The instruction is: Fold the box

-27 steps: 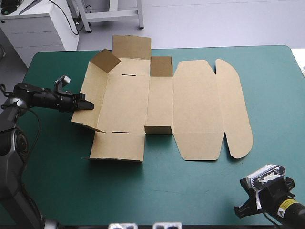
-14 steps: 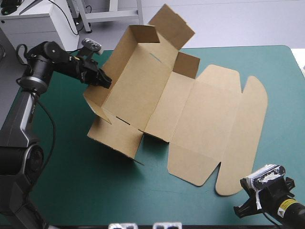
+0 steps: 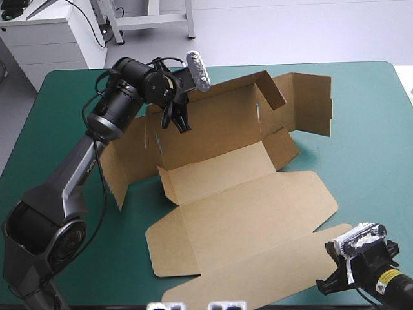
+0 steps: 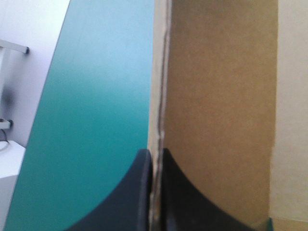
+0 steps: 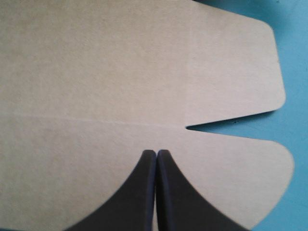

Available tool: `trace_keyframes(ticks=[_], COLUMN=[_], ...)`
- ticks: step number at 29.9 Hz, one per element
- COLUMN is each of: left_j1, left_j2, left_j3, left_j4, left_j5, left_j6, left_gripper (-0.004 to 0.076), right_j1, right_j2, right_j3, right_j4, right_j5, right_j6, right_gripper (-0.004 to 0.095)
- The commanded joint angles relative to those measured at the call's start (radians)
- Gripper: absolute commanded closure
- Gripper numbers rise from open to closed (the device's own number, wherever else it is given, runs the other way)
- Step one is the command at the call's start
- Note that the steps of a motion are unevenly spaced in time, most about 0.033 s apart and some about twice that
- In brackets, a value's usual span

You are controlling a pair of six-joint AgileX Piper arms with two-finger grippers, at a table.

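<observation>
Left wrist view: found left claw point(image 4: 155, 156) clamped on box point(image 4: 216, 96) wall; right claw point(image 5: 156, 154) clenched, empty. Feared slip or buckling from one-edge hold.

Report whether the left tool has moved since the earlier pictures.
Yes. The left tool, shut on the box, has gone from the left edge of the table toward its far edge and middle, swinging the box round.

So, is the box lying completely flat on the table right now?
No, the left end effector holds the far side of the box raised off the table, while only the near part lies flat.
</observation>
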Motion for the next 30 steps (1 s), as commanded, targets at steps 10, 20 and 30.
trace_keyframes(ticks=[10,20,30], left_j1=[-0.083,-0.112,-0.116], left_j2=[-0.171,-0.422,-0.449], left_j3=[0.203,0.601,0.676], left_j4=[0.083,0.075,0.073], left_j5=[-0.227,-0.672,-0.743], left_j6=[0.101,0.234,0.246], left_gripper=[0.0733,0.0732,0.0732], right_j1=[0.002,0.002,0.002], right_j2=[0.008,0.008,0.008], right_j3=[-0.028,-0.028,-0.028], right_j4=[0.003,0.003,0.006], right_j5=[-0.063,-0.070,-0.077], right_j6=[-0.003,0.016,0.036], right_gripper=[0.0922,0.0922,0.0922])
